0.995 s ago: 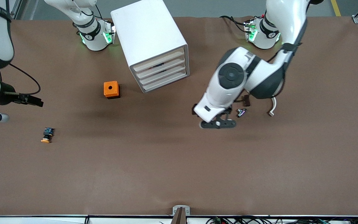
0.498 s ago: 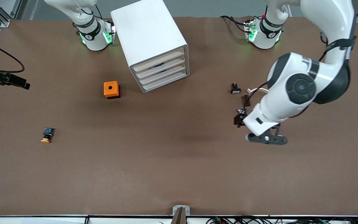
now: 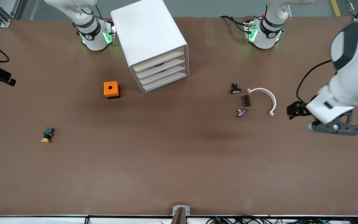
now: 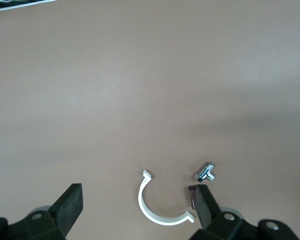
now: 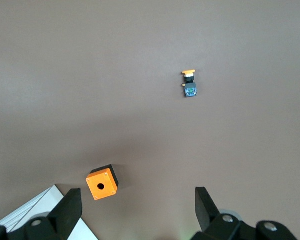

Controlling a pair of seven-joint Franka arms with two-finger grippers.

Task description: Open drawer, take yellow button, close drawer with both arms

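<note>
tiny orange-capped, black-bodied button (image 3: 46, 135) lies on the table; both grippers' jaws apart.

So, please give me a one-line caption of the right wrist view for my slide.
Open right tool over the brown table, with the button, the orange cube and a white drawer cabinet corner below.

Even overhead light; soft shadows on table (image 3: 179, 174); frames sharp
</note>
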